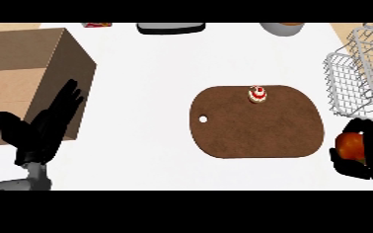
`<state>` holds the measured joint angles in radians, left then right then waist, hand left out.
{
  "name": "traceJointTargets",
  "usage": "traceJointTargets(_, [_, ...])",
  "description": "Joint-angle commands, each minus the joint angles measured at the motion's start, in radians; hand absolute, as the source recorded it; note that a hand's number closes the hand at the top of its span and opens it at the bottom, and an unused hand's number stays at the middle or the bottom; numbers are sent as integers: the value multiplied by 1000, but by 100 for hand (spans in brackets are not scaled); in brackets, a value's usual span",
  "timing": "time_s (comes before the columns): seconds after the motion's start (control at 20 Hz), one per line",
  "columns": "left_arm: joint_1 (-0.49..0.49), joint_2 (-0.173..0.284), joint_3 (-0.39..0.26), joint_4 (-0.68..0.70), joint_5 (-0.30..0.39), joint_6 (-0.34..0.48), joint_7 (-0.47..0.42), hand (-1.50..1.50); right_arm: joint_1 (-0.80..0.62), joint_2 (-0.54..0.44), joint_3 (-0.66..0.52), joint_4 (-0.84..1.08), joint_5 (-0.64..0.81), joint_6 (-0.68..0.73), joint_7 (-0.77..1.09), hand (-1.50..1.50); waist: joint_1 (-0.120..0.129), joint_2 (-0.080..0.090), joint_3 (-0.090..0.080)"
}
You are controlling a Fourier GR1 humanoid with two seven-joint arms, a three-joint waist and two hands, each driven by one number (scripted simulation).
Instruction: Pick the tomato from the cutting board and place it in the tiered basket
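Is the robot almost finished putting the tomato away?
About halfway. Done: the tomato is off the brown cutting board; only a small cupcake sits there now. In hand: the right hand is curled round the tomato at the view's right edge, below the wire tiered basket. Left: lifting it into the basket and letting go. The left hand rests open by the cardboard box.

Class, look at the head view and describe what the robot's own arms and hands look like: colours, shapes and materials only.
The left robot hand is matte black, with long, slim, segmented fingers fanning from a blocky palm. Below it a smooth grey cylindrical forearm enters from the lower edge. The right robot hand is the same black, shown only partly at the right edge; its forearm is out of view. No cables, markings or sleeves show.
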<state>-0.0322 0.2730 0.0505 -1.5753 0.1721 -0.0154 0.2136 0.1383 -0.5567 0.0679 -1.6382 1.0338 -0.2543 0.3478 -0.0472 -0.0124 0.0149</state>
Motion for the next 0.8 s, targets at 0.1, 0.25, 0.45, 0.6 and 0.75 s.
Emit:
traceJointTargets(0.1, [18,-10,2,-2,8,1,-4,0,-60,-74,-140,-43,-308,-50,-253,150,-6,-17,4])
traceJointTargets(0.25, [19,1,15,8,7,2,-4,0,-63,-116,-203,-41,-460,-11,-375,150,-27,-15,2])
traceJointTargets(0.45, [15,3,19,-2,11,-1,-12,0,-82,-194,-304,13,-675,117,-535,150,-18,-6,-1])
traceJointTargets(0.6, [24,3,10,-7,1,-1,-13,0,-96,-272,-400,85,-834,249,-660,150,-9,0,-4])
traceJointTargets(0.75, [34,7,8,-22,6,-11,-7,0,-108,-365,-501,190,-974,406,-788,150,9,3,-7])
